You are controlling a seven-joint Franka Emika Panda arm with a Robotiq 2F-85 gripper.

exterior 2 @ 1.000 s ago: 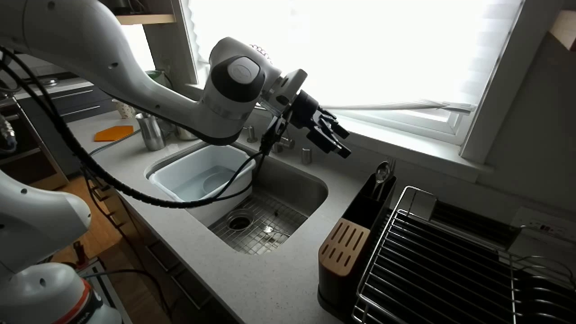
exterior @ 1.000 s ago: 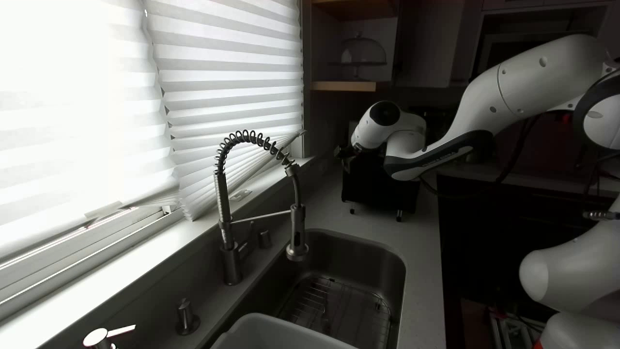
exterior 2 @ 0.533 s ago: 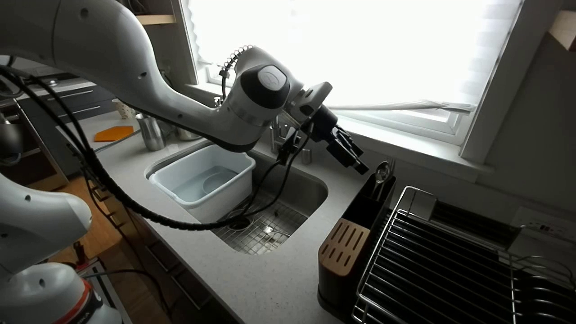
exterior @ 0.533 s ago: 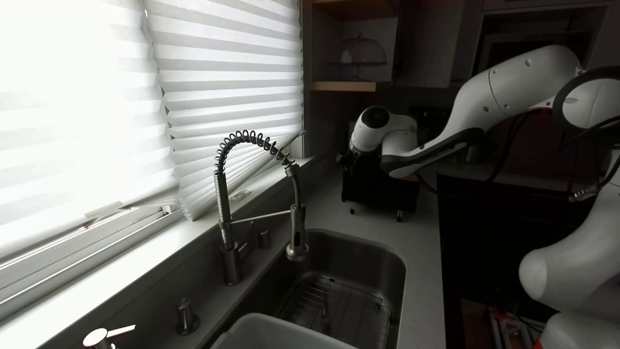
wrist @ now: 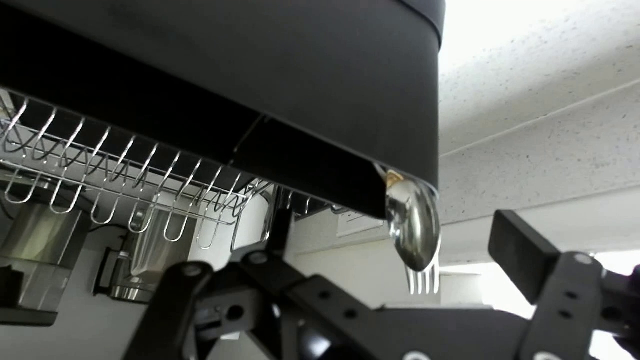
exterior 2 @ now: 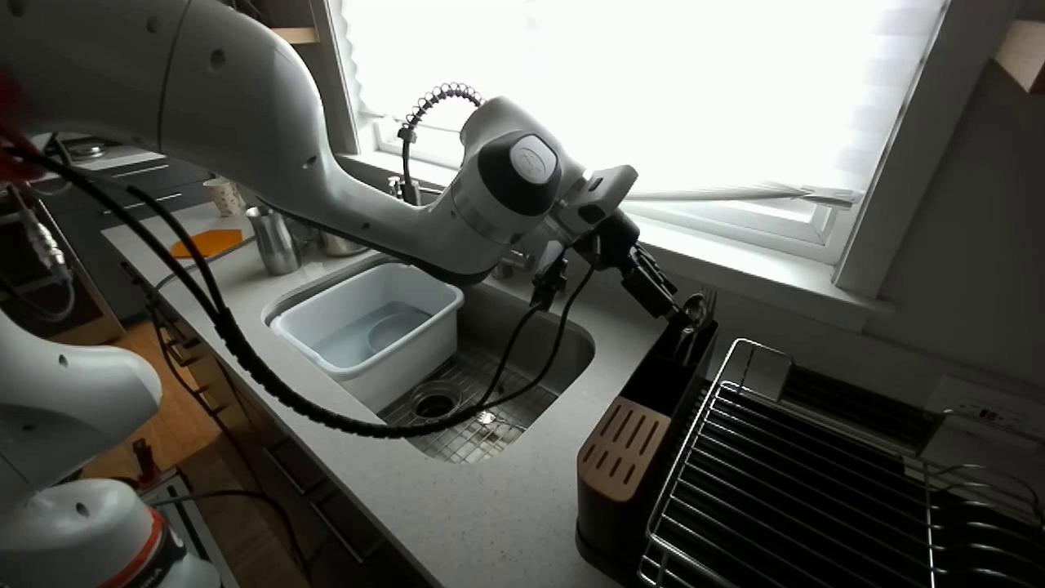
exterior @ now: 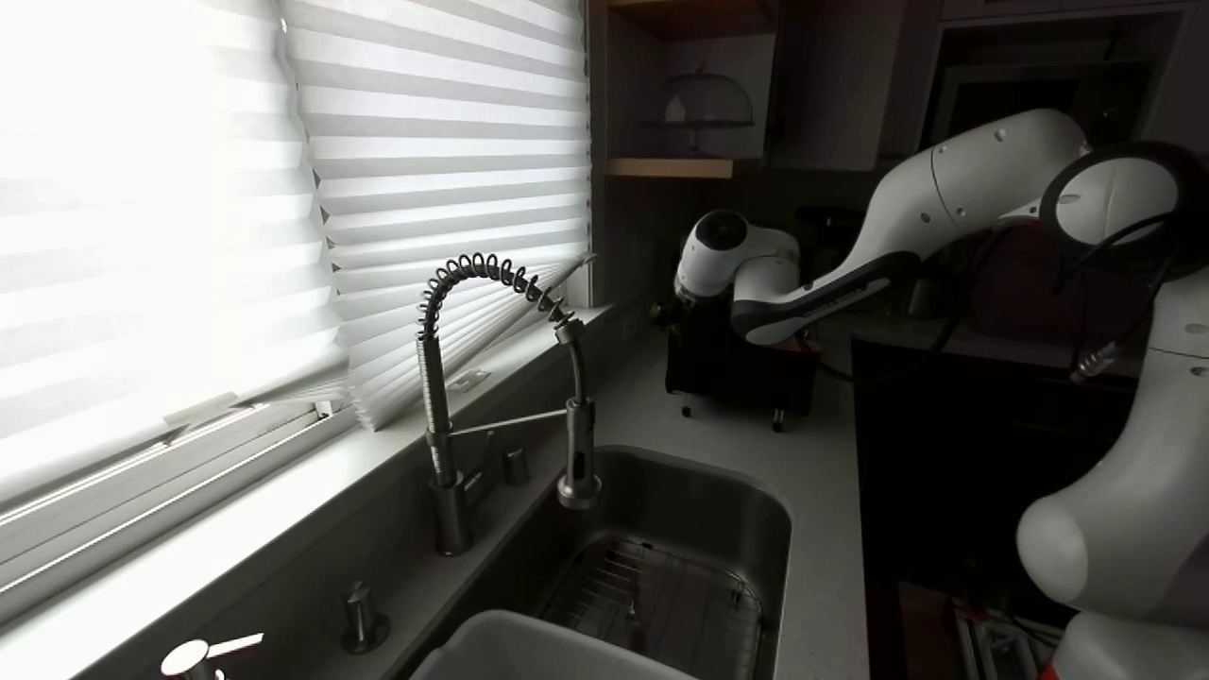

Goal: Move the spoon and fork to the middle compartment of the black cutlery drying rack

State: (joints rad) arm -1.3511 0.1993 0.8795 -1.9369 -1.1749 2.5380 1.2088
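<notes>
Wrist view | one spoon (wrist: pixel 416 225) | one fork (wrist: pixel 431 270) | one spread hand (wrist: pixel 401 242)

The arm (exterior 2: pixel 237 106) is smooth, rounded white with dark screw holes (exterior 2: pixel 216 59), a black joint cap (exterior 2: pixel 500 184), looping black cables (exterior 2: pixel 351 425), a red-banded base (exterior 2: pixel 65 535) and black, screw-studded jaws.

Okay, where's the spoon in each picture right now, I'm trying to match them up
In an exterior view: the spoon sits bowl up, right of centre, in the black cutlery rack.
In an exterior view: not discernible; too dark around that rack.
In the wrist view: right of centre, bowl pointing down the picture.
Shared landmark: the rack.
</notes>
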